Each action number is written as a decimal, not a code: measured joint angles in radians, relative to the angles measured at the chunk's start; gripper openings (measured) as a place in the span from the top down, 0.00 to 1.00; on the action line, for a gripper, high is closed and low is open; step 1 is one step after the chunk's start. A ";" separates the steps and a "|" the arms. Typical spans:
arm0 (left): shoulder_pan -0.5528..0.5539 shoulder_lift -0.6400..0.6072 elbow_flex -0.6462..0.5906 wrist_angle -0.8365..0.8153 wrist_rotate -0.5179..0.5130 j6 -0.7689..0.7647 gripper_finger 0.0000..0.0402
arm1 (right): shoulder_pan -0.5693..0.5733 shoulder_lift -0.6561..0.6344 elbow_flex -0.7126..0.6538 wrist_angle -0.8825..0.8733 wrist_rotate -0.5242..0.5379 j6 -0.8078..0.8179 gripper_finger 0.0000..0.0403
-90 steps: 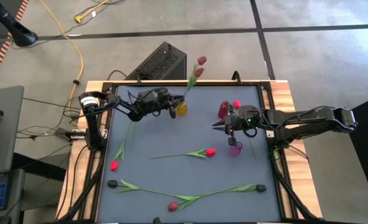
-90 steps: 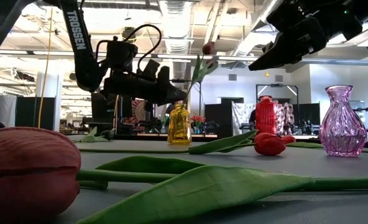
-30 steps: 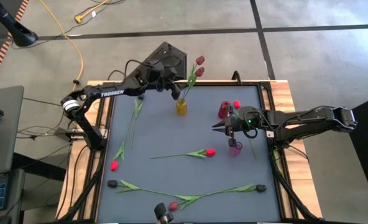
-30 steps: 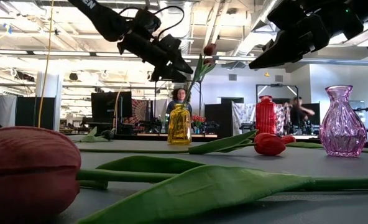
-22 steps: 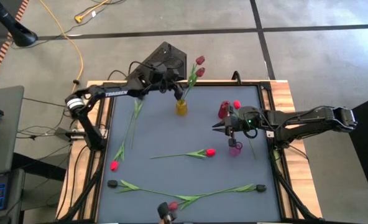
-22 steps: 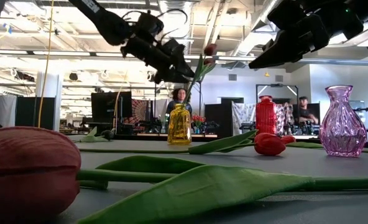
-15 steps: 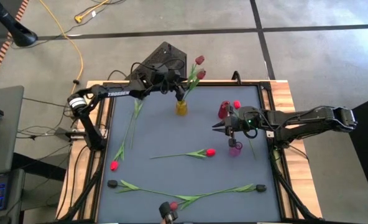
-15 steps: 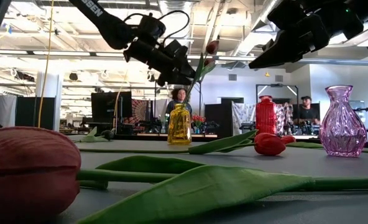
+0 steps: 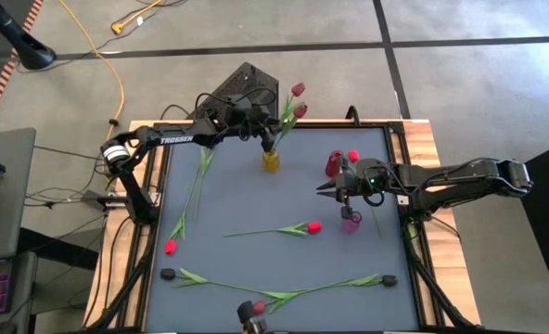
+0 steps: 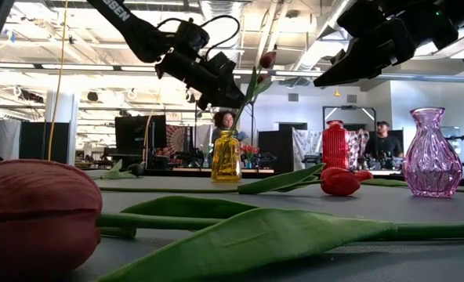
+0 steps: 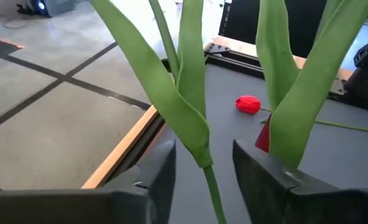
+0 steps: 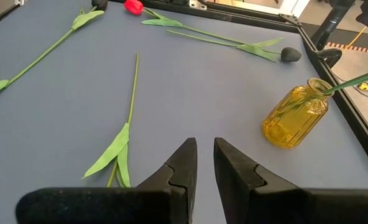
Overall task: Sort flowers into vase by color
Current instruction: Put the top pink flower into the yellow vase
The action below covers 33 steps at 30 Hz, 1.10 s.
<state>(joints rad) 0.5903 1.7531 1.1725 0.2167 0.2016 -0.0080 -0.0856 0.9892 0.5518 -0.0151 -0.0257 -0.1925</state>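
Observation:
Two maroon tulips [image 9: 299,100] stand in the yellow vase [image 9: 271,160] near the table's far edge, stems leaning right. My left gripper [image 9: 267,139] hovers above that vase, open, with one fingertip on each side of a green stem [image 11: 204,163]. I cannot see either finger touching the stem. My right gripper [image 9: 323,188] hangs above the table between the red vase [image 9: 334,165] and the pink vase [image 9: 351,222], its fingers a narrow gap apart [image 12: 204,146] and holding nothing. Red tulips [image 9: 313,226], [image 9: 170,247], black ones [image 9: 168,275], [image 9: 389,279] and a maroon one [image 9: 258,307] lie flat on the mat.
A red tulip head [image 9: 353,156] lies beside the red vase, its stem running past the pink vase. A loose leafy stem [image 12: 125,130] lies on the mat in front of my right gripper. The table has a raised dark rim [image 9: 154,195]. People stand in the room behind.
My left gripper has moved a little to the right and up, closing in on the tulip stems above the yellow vase. It has opened wider. My right arm has kept still.

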 joint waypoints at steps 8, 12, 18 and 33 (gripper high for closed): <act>0.000 0.000 0.000 0.016 0.001 0.005 0.92 | 0.000 0.000 0.000 0.000 0.000 0.000 0.80; 0.000 0.000 0.000 0.019 0.003 0.004 0.98 | 0.000 0.000 0.000 0.000 0.000 0.000 0.80; 0.000 0.000 0.000 0.017 0.003 0.000 0.99 | 0.000 0.000 0.000 -0.001 0.000 0.000 0.80; -0.008 -0.036 -0.059 0.075 0.082 -0.024 1.00 | 0.000 0.000 0.000 -0.044 0.000 0.001 0.80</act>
<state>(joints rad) 0.5823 1.7175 1.1139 0.2918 0.2839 -0.0324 -0.0856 0.9890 0.5518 -0.0595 -0.0254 -0.1917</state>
